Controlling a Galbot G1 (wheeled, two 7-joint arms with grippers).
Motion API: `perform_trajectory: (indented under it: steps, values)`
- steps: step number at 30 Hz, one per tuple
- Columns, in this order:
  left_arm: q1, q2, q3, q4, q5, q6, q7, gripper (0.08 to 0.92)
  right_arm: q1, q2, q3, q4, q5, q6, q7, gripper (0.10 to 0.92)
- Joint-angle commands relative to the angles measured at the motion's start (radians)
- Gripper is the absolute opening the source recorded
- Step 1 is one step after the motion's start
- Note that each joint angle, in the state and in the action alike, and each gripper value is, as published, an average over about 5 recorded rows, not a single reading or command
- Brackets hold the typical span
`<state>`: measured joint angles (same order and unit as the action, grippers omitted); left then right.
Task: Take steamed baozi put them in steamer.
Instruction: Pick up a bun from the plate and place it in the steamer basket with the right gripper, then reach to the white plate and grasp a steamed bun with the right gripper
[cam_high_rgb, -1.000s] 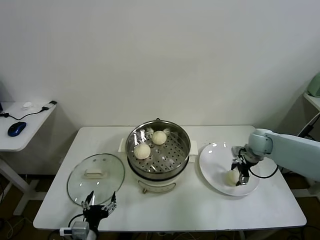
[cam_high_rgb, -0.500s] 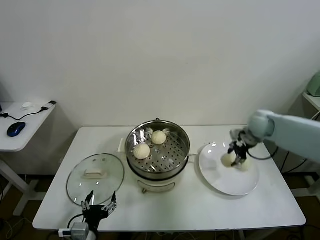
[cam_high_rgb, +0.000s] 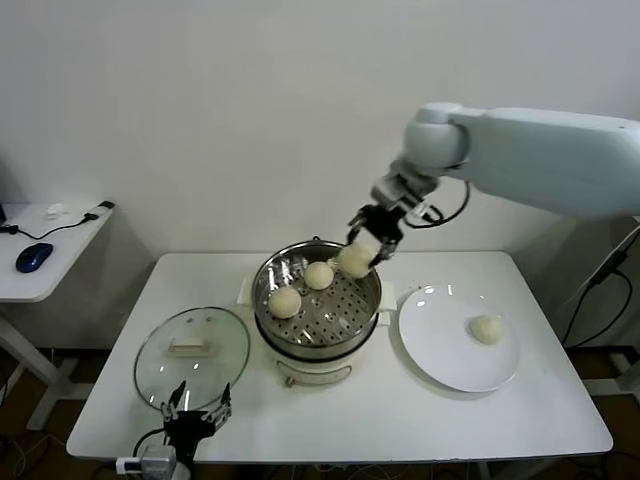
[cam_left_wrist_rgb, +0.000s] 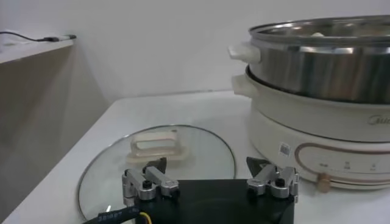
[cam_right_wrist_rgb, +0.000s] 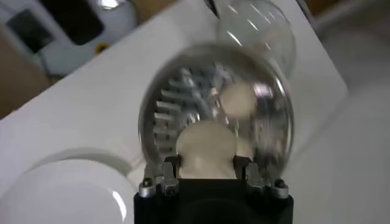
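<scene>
From the head view, my right gripper (cam_high_rgb: 362, 243) hung over the steamer (cam_high_rgb: 317, 310) near its 1 o'clock rim, jaws clamped on a bun (cam_high_rgb: 353, 260). Two more buns sat on the perforated tray: one (cam_high_rgb: 318, 275) toward 12 o'clock, the other (cam_high_rgb: 285, 302) toward 9 o'clock. A fourth bun (cam_high_rgb: 486, 329) lay on the plate (cam_high_rgb: 440, 350), at about 2 o'clock from the plate's centre. The plate stood at 3 o'clock from the steamer, just beside it. The lid (cam_high_rgb: 192, 357) lay flat on the table (cam_high_rgb: 380, 420) at 8 o'clock from the steamer. My left gripper (cam_high_rgb: 198, 418) waited at the near table edge, just beyond the lid's 6 o'clock rim, jaws spread wide and holding nothing.

From the left wrist view, my left gripper (cam_left_wrist_rgb: 210, 182) stood with its fingers (cam_left_wrist_rgb: 146, 182) far apart above the lid (cam_left_wrist_rgb: 183, 158), the lid's white handle (cam_left_wrist_rgb: 152, 146) just ahead. The steamer (cam_left_wrist_rgb: 323, 67) rose beside it on its cream base.

From the right wrist view, my right gripper (cam_right_wrist_rgb: 207, 176) pinched the bun (cam_right_wrist_rgb: 206, 148) between both fingers. Below it lay the steamer (cam_right_wrist_rgb: 164, 115), with another bun (cam_right_wrist_rgb: 236, 98) showing inside, though blurred. The plate (cam_right_wrist_rgb: 61, 192) showed at one corner.
</scene>
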<state>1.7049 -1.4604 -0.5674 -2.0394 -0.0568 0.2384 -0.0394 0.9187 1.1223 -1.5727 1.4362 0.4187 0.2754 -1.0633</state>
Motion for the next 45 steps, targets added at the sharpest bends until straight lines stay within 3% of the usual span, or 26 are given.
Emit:
perform_trajectory:
  steps: [1, 8, 15, 22, 27, 33, 38, 42, 45]
  values:
    - [0.001, 0.001, 0.0, -0.001, -0.001, 0.0, 0.0, 0.823, -0.116, 0.176, 0.005, 0.068, -0.259, 0.287, 0.013, 0.594]
    - [0.001, -0.002, -0.001, 0.002, -0.001, 0.0, -0.001, 0.823, -0.3, 0.196, 0.034, -0.108, -0.445, 0.307, 0.085, 0.594]
    - [-0.001, -0.002, -0.006, 0.009, -0.004, -0.001, -0.005, 0.823, -0.365, 0.221, 0.06, -0.203, -0.496, 0.321, 0.122, 0.61]
    - [-0.006, -0.004, -0.007, 0.009, -0.006, 0.001, -0.011, 0.823, -0.368, 0.224, 0.068, -0.223, -0.486, 0.323, 0.183, 0.732]
    - [-0.007, -0.009, -0.005, 0.004, -0.005, 0.004, -0.013, 0.823, -0.258, 0.171, 0.065, -0.19, -0.357, 0.34, 0.124, 0.814]
    - [-0.001, -0.009, 0.0, -0.007, -0.001, 0.003, -0.01, 0.823, 0.011, 0.041, -0.059, -0.227, -0.016, 0.333, -0.007, 0.823]
    - [0.003, -0.007, 0.0, -0.007, -0.001, -0.001, -0.008, 0.823, 0.179, -0.154, -0.218, -0.299, 0.157, 0.137, -0.132, 0.823]
    - [0.002, -0.003, 0.0, -0.005, -0.003, -0.003, -0.008, 0.823, 0.24, -0.35, -0.409, -0.247, 0.136, -0.132, -0.099, 0.823]
    - [-0.002, 0.0, -0.001, -0.003, -0.008, -0.007, -0.009, 0.823, 0.14, -0.509, -0.433, -0.233, 0.077, -0.247, -0.063, 0.823]
